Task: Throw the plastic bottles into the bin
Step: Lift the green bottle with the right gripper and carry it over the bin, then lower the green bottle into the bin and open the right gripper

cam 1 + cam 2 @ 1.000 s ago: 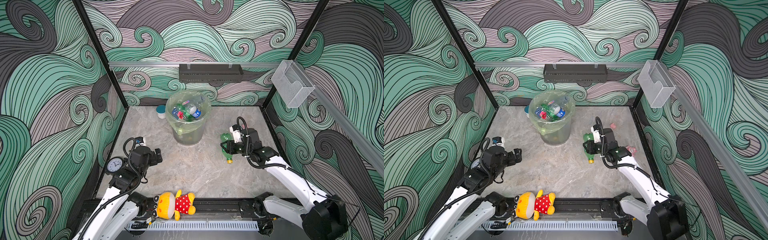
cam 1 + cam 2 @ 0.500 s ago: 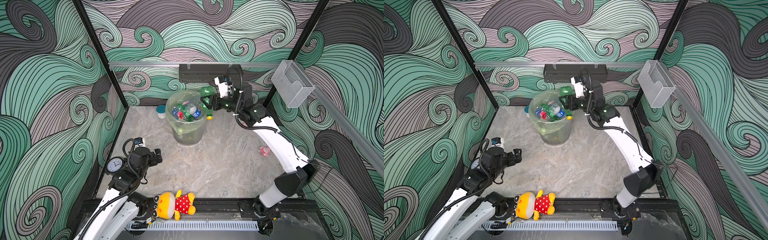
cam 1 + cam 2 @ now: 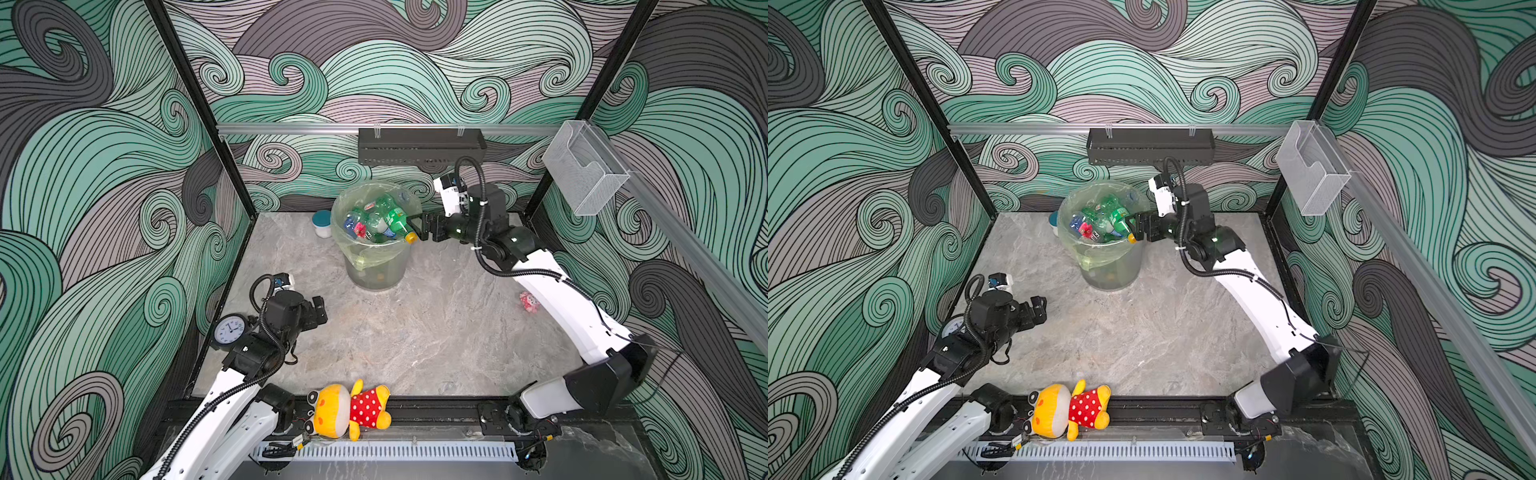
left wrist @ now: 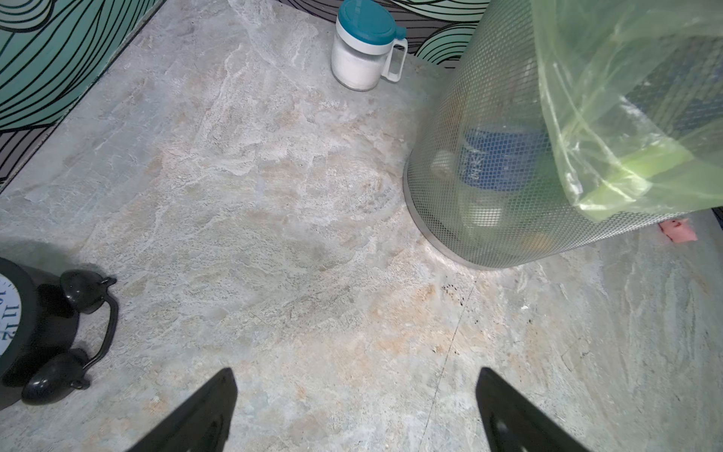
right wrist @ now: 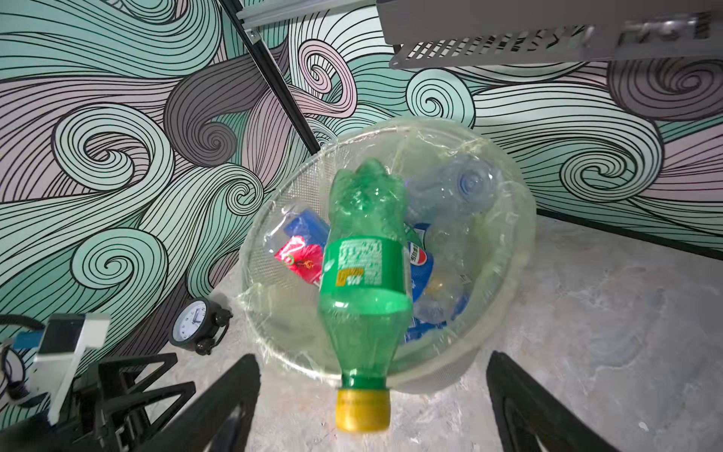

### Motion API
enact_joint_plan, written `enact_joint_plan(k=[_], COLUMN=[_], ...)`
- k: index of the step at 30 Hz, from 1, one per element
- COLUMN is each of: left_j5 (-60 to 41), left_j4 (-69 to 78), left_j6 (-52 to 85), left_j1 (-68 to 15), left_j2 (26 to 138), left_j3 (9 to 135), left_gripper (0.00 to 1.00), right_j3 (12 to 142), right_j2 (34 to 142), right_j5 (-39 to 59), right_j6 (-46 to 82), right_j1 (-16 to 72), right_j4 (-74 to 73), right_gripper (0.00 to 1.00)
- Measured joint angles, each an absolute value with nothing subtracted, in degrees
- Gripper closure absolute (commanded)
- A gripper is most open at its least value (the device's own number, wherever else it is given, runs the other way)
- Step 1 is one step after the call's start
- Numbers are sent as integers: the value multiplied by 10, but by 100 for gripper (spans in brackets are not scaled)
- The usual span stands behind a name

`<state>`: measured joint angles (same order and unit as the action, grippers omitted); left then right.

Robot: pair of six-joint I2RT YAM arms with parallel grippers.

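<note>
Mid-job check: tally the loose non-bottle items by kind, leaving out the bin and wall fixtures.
Squat white jar with teal lid: 1
Round black alarm clock: 1
Yellow plush toy in red dotted dress: 1
Small pink crumpled item: 1
Small red-and-pink patterned item: 1
Total: 5

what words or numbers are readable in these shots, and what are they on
"11" and "12": on the clock face, cut off at the picture's edge.
Print on the green bottle: too blurred to read.
White characters on the blue label: too small to read.
Print on the red label: unreadable.
Cutouts in the tray: blurred, unreadable.
</note>
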<state>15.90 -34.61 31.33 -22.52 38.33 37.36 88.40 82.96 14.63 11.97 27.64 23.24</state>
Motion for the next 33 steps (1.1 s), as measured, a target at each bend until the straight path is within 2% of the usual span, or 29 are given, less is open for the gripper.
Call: enact_joint_plan(k=[10, 21, 29, 33], left_j5=[152, 152, 152, 153], left_j4=[-324, -324, -326, -331], left_j6=[313, 313, 311, 309], left_j1=[-225, -225, -225, -225], left_j2=[407, 398, 394, 387], left_j3=[374, 374, 374, 374], left_gripper=[3, 3, 3, 3], right_j3=[823, 771, 765, 774], right_j2=[761, 761, 795, 827], right_j5=[139, 171, 185, 185], right_j6=[105, 100, 110, 114], right_j1=[258, 263, 276, 280], right_j4=[237, 244, 226, 216], right_gripper=[21, 46, 52, 60])
